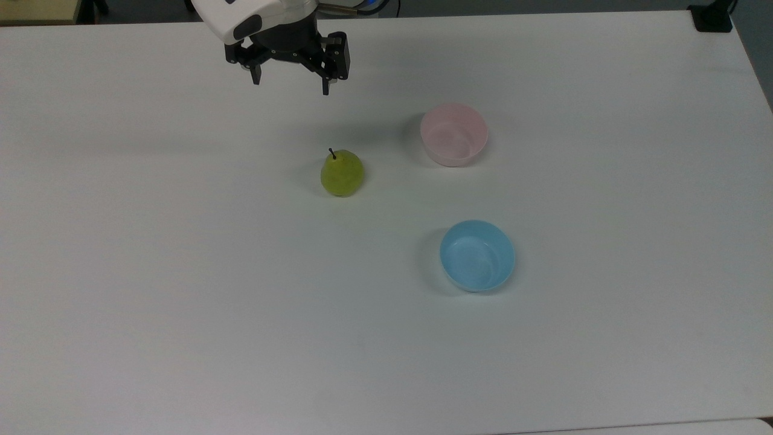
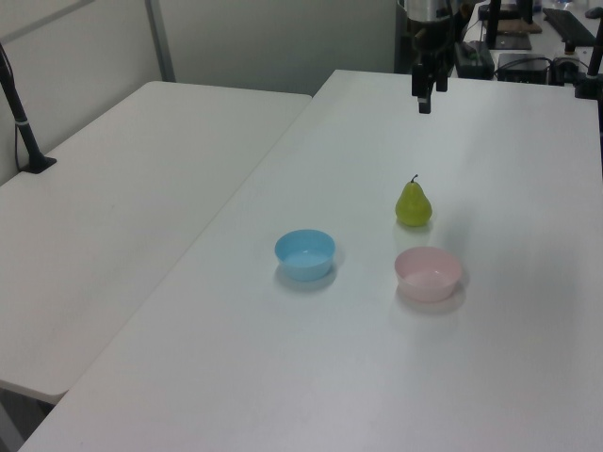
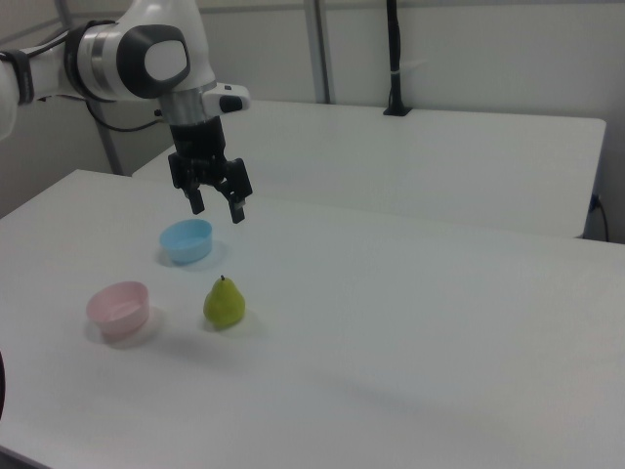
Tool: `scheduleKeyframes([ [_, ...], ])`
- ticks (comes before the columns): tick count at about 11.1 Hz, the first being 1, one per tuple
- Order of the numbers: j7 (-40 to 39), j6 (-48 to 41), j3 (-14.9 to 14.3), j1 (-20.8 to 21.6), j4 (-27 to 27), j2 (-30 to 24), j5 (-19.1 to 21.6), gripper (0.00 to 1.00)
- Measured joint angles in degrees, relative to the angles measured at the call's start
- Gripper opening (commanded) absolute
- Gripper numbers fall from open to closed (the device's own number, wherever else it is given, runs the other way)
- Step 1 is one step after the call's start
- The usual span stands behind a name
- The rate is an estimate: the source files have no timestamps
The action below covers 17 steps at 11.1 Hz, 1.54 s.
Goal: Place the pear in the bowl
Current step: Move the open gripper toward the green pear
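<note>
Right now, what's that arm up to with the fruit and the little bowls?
A single robot arm hangs above a white table, its end effector open and holding nothing. Below it a yellow-green pear stands upright on the table, untouched. A pale pink bowl sits to the top view's right of the pear, and a light blue bowl sits nearer the camera in the top view; both are empty. The pear has not yet been picked up.

Soft, even overhead light fills the scene, bright without glare. The pear (image 1: 342, 173) and 2 bowls cast faint, short shadows on the white table (image 1: 181, 272). Focus is slightly soft throughout.
</note>
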Motion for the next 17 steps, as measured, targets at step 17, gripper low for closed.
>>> scheduleKeyframes([
  [17,-7.3,-3.4,-0.2,-2.3,-0.9,3.1,0.1,1.0],
])
